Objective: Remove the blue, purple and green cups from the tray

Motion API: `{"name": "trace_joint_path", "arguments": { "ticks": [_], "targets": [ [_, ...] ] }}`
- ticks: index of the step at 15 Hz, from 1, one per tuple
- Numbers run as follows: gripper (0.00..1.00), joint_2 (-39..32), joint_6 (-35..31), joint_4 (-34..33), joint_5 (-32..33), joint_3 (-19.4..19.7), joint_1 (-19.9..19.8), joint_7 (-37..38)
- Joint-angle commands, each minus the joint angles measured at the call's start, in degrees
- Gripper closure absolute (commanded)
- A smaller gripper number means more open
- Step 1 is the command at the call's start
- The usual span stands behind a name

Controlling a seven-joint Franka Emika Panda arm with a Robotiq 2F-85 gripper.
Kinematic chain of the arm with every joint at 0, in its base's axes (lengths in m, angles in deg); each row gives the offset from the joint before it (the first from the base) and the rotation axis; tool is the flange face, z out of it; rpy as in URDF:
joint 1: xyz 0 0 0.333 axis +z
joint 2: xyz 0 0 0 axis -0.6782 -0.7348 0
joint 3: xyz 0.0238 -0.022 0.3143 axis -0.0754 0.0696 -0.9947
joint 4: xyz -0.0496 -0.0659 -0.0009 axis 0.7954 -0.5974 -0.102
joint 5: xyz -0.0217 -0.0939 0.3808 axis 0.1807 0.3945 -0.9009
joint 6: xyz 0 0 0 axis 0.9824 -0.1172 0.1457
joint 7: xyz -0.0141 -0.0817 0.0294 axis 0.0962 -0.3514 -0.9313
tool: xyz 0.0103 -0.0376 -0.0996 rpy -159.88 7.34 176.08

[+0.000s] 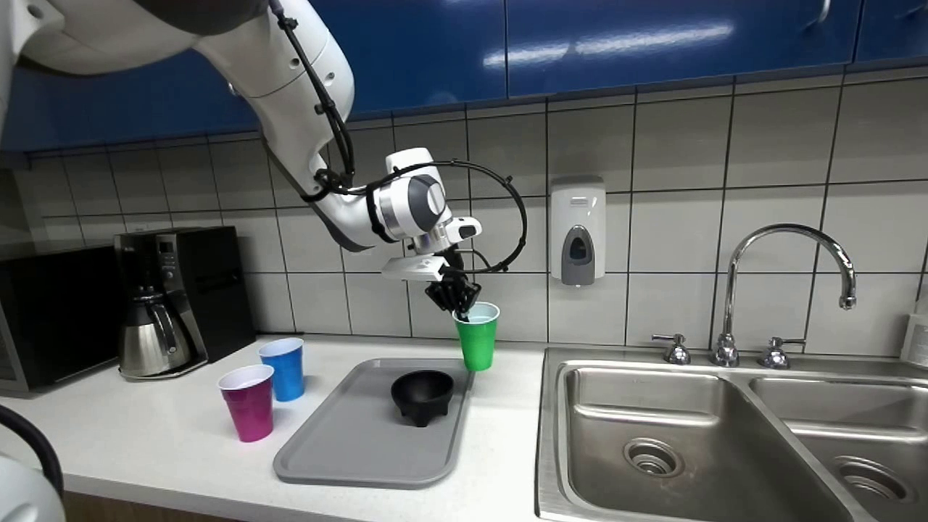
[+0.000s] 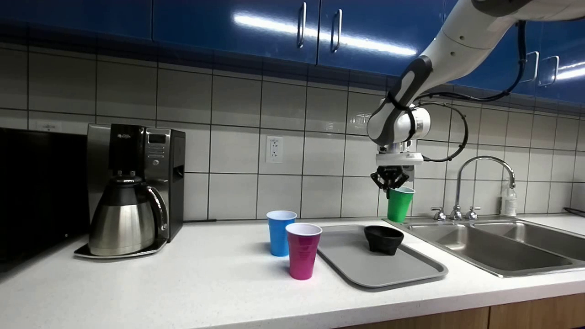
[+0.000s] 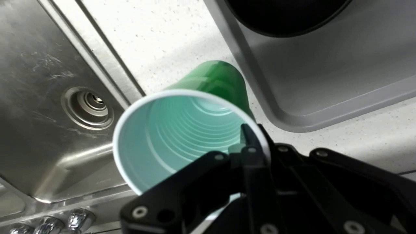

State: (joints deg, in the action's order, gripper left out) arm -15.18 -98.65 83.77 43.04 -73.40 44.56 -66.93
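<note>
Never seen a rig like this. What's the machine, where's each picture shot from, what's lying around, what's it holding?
The machine is a white jointed robot arm ending in a black two-fingered gripper. Two pictures come from cameras standing outside the robot; the close-up comes from a camera on its wrist, looking down past the gripper.

The gripper is clamped on the rim of a green plastic cup; the cup's base is clear of the white speckled countertop.

On that countertop, a blue plastic cup and a purple plastic cup stand beside a flat grey rectangular tray, which carries a round black bowl on short legs. Around them are a black-and-silver coffee maker and a double stainless-steel sink.
</note>
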Motion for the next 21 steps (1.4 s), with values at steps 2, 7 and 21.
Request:
{"name": "trace_joint_path", "arguments": {
  "ticks": [2, 7, 21],
  "targets": [
    [0.99, 2.78, 1.05, 3.39, 0.7, 0.34, -2.09, -2.71],
    [0.99, 3.41, 1.3, 5.42, 1.45, 1.24, -3.01, -3.2],
    [0.99, 5.12, 1.62, 10.92, 2.79, 1.88, -3.34, -3.42]
  ]
}}
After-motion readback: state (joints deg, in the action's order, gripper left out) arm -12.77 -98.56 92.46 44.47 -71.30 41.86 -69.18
